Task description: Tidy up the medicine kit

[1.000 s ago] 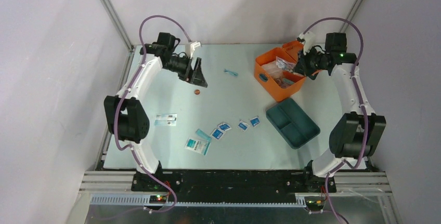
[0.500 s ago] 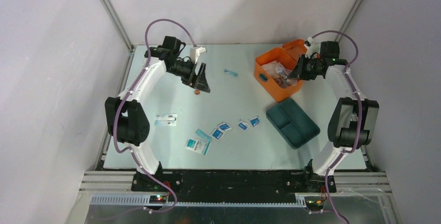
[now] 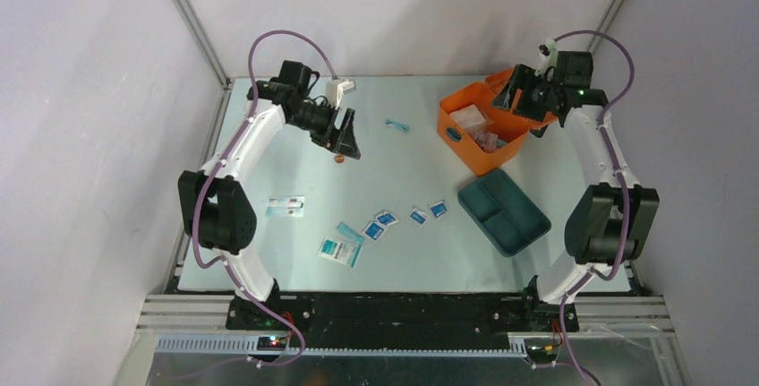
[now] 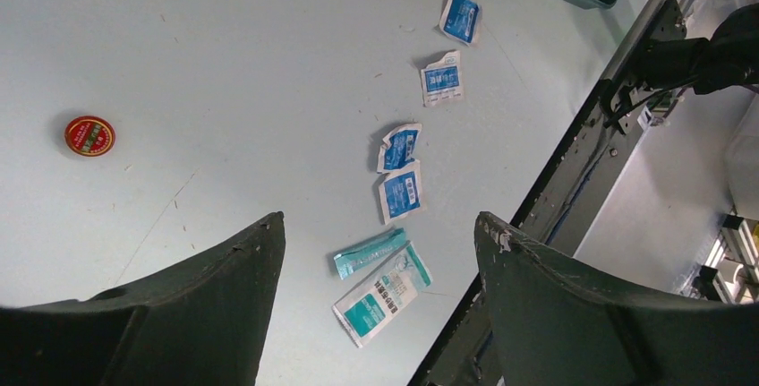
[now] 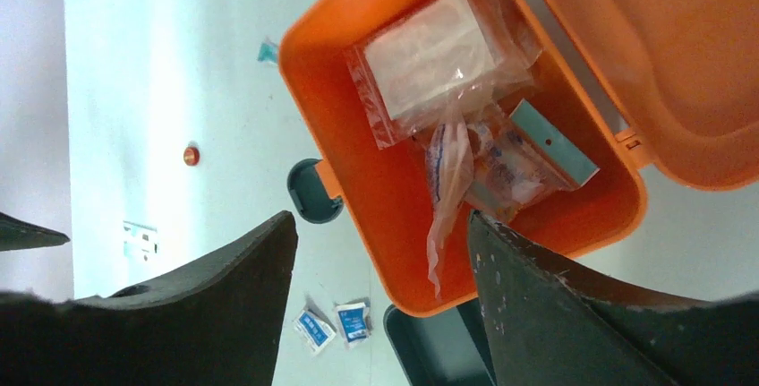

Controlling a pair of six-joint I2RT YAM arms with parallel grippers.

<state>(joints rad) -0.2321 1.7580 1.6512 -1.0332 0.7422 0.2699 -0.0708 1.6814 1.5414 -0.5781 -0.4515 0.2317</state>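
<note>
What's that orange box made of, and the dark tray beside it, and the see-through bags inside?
Orange case: likely moulded plastic, smooth with a soft sheen and uniform colour. Teal tray: probably plastic too, matte, with moulded dividers. Bags: thin clear plastic film, crinkled and glinting.

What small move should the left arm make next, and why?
Probably centre the left gripper over the small red tin and lower onto it. The jaws stand open well above the table, some way from the tin, which lies loose outside the orange case.
</note>
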